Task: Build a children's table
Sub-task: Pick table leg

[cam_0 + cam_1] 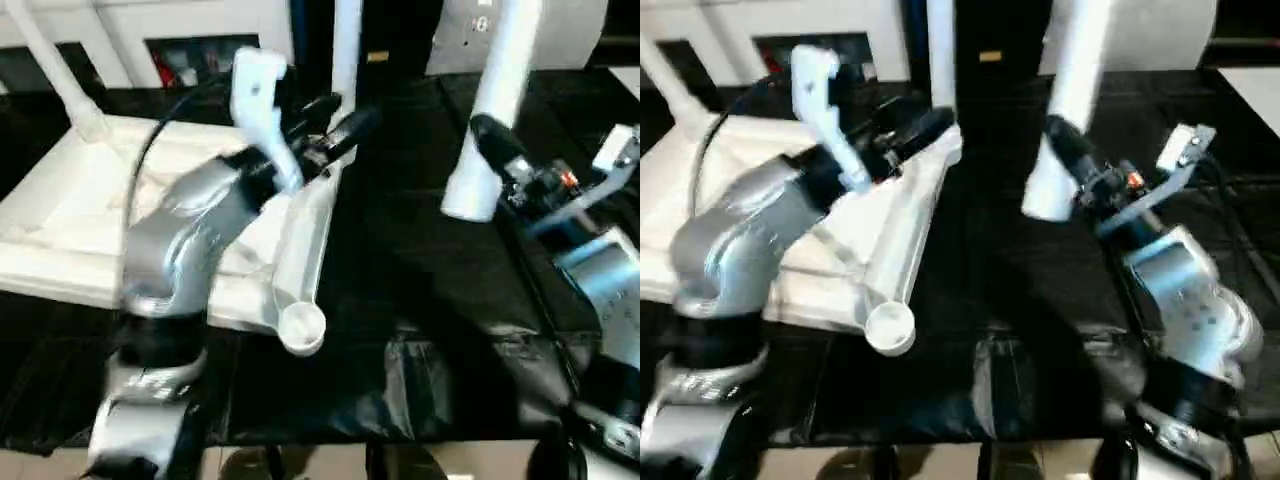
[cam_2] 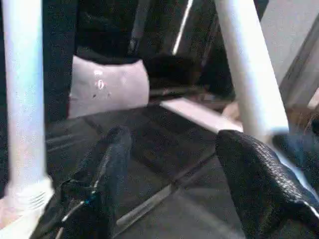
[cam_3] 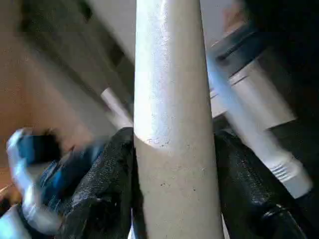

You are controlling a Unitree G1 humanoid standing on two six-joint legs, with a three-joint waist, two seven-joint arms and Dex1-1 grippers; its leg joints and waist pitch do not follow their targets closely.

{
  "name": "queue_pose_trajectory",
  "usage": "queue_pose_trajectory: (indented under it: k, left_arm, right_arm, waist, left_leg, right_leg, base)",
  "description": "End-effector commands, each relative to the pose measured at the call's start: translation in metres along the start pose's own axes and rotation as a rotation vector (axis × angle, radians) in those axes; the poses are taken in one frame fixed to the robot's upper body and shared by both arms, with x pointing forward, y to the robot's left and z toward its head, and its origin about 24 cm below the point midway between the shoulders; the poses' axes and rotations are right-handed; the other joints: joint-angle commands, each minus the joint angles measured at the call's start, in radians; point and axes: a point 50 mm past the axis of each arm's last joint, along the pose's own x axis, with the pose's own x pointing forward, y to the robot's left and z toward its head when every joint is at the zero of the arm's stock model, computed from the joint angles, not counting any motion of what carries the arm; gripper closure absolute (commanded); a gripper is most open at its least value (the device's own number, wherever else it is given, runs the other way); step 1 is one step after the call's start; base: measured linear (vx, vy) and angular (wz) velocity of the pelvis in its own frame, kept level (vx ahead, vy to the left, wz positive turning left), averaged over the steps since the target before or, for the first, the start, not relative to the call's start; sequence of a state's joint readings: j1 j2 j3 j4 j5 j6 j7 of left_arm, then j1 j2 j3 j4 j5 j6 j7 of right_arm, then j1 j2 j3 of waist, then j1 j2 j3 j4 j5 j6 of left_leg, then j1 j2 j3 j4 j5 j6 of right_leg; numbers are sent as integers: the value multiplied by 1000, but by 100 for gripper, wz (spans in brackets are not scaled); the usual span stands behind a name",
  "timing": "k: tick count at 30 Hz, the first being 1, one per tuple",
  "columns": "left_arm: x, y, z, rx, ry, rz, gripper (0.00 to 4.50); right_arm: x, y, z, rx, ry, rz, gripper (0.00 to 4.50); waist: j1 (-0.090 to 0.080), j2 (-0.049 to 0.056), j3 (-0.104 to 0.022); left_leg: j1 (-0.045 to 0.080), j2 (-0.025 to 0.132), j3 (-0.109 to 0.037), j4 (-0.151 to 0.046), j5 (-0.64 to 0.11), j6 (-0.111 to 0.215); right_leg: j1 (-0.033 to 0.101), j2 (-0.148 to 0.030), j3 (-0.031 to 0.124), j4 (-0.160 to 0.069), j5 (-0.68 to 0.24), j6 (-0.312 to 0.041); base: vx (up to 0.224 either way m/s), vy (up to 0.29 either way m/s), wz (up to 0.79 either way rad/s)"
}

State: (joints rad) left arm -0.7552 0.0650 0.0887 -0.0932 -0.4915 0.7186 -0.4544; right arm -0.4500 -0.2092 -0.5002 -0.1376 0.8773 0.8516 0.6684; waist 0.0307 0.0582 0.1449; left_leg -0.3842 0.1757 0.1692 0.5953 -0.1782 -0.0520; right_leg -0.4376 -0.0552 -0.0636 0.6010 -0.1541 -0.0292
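Note:
The white table top (image 1: 60, 200) lies upside down on the left, ribbed side up. One leg (image 1: 50, 70) stands in its far left corner and another leg (image 1: 345, 50) rises at its far right corner. The round near right socket (image 1: 302, 325) holds nothing. My left gripper (image 1: 345, 118) hovers open over the top's right edge next to that far right leg, nothing between its fingers (image 2: 109, 164). To the right of the top, my right gripper (image 1: 490, 140) is shut on a third white leg (image 1: 485, 150), held tilted above the black surface, its wide end (image 1: 1045, 195) lowest.
A black sheet (image 1: 420, 300) covers the work surface, creased near the front edge. White cabinets (image 1: 180, 20) stand behind it. A black cable (image 1: 150, 150) loops over my left forearm.

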Motion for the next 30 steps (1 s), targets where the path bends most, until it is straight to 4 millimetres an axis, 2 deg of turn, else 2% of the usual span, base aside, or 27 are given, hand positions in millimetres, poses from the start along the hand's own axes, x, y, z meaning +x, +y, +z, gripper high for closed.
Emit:
queue_pose_trajectory:
  k: [1, 2, 4, 5, 8, 9, 13, 15, 16, 18, 19, 21, 22, 23, 24, 25, 26, 28, 30]
  left_arm:
    - [3, -5, 4, -47, -10, -39, 102]
    - [7, -12, 3, -112, -6, -76, 102]
    - [8, -15, 4, -147, -7, -95, 85]
    - [8, -17, 5, -179, -22, -116, 75]
    - [10, -20, 6, -225, -35, -142, 60]
    - [9, -22, 4, -232, -26, -160, 53]
    - [7, -26, 0, -265, -5, -181, 21]
    - [5, -29, -1, -299, -6, -200, 10]
    - [3, -31, -2, -317, -4, -212, 4]
    - [-5, -32, -11, -282, 41, -197, 0]
    - [-8, -30, -17, -231, 72, -162, 0]
    - [-13, -24, -26, -128, 110, -86, 0]
    - [-16, -22, -29, -80, 121, -54, 0]
    - [-18, -19, -32, -42, 124, -21, 0]
    - [-19, -17, -33, -27, 120, -5, 0]
    - [-22, -15, -34, -22, 97, 26, 0]
    - [-26, -14, -35, -21, 53, 67, 0]
    - [-28, -14, -36, 7, 16, 106, 29]
    - [-29, -17, -38, 90, -20, 131, 39]
  right_arm:
    - [5, 15, -5, 9, 30, 105, 261]
    - [5, 23, -10, 30, 58, 149, 261]
    - [5, 25, -12, 35, 72, 159, 261]
    - [5, 27, -14, 33, 91, 170, 261]
    - [6, 30, -17, 31, 110, 184, 261]
    - [7, 31, -19, 29, 118, 185, 261]
    - [9, 35, -27, 1, 155, 178, 261]
    - [11, 34, -32, -21, 174, 157, 261]
    - [11, 33, -34, -37, 185, 143, 261]
    - [15, 34, -43, -86, 208, 123, 261]
    - [16, 35, -48, -105, 222, 121, 261]
    - [18, 38, -55, -114, 243, 128, 261]
    - [18, 40, -57, -112, 251, 134, 261]
    - [18, 40, -59, -118, 248, 131, 261]
    - [19, 40, -60, -124, 243, 127, 261]
    - [19, 36, -64, -154, 234, 96, 261]
    - [20, 32, -71, -207, 236, 69, 261]
    - [22, 29, -80, -288, 231, 64, 261]
    - [24, 29, -91, -342, 240, 85, 261]
  waist:
    - [8, -18, -93]
    - [9, -14, -89]
    - [12, -10, -94]
    - [11, -5, -91]
    - [9, -11, -90]
    - [9, -10, -90]
    - [10, -9, -93]
    - [9, -13, -95]
    - [8, -15, -95]
    - [6, -17, -93]
    - [7, -15, -92]
    - [5, -14, -89]
    - [2, -12, -87]
    - [1, -13, -86]
    - [0, -12, -86]
    - [-1, -15, -85]
    - [-3, -12, -82]
    - [-4, -16, -82]
    - [-5, -14, -83]
  left_leg:
    - [3, 16, -5, -47, -54, 122]
    - [0, 17, -8, -48, -57, 129]
    - [3, 21, -10, -47, -45, 134]
    - [1, 23, -13, -48, -39, 139]
    - [-1, 23, -13, -51, -45, 140]
    - [0, 24, -14, -51, -41, 142]
    - [-1, 28, -15, -49, -10, 153]
    - [-3, 29, -15, -48, 11, 161]
    - [-5, 30, -15, -47, 26, 166]
    - [-8, 31, -14, -47, 19, 168]
    - [-5, 32, -13, -48, 10, 167]
    - [-4, 33, -15, -51, -5, 167]
    - [-2, 35, -16, -52, -22, 159]
    - [-1, 37, -15, -54, -28, 154]
    - [0, 36, -16, -54, -28, 148]
    - [0, 38, -15, -56, -39, 133]
    - [2, 39, -13, -57, -57, 120]
    - [-3, 42, -14, -58, -84, 102]
    - [-2, 38, -13, -58, -99, 100]
  right_leg:
    - [77, -52, 38, -96, -315, -156]
    - [76, -53, 33, -96, -310, -160]
    - [76, -55, 32, -94, -291, -169]
    - [75, -54, 30, -93, -277, -174]
    - [77, -57, 29, -94, -266, -176]
    - [77, -58, 29, -92, -261, -176]
    - [77, -63, 30, -88, -230, -184]
    - [77, -63, 31, -85, -200, -190]
    - [77, -65, 31, -82, -178, -204]
    - [75, -66, 32, -83, -187, -203]
    - [75, -66, 32, -83, -199, -201]
    - [73, -65, 32, -87, -233, -178]
    - [72, -66, 33, -92, -268, -149]
    - [71, -66, 33, -93, -274, -143]
    - [70, -66, 34, -93, -280, -143]
    - [69, -67, 34, -94, -283, -145]
    - [66, -68, 36, -94, -285, -151]
    - [68, -74, 37, -94, -288, -152]
    - [68, -73, 38, -94, -297, -144]
  base:
    - [0, 0, 0]
    - [0, 0, 0]
    - [0, 0, 0]
    - [0, 0, 0]
    - [0, 0, 0]
    - [0, 0, 0]
    - [0, 0, 0]
    - [0, 0, 0]
    - [0, 0, 0]
    - [0, 0, 0]
    - [0, 0, 0]
    - [0, 0, 0]
    - [0, 0, 0]
    - [0, 0, 0]
    - [0, 0, 0]
    - [0, 0, 0]
    - [0, 0, 0]
    - [0, 0, 0]
    - [0, 0, 0]
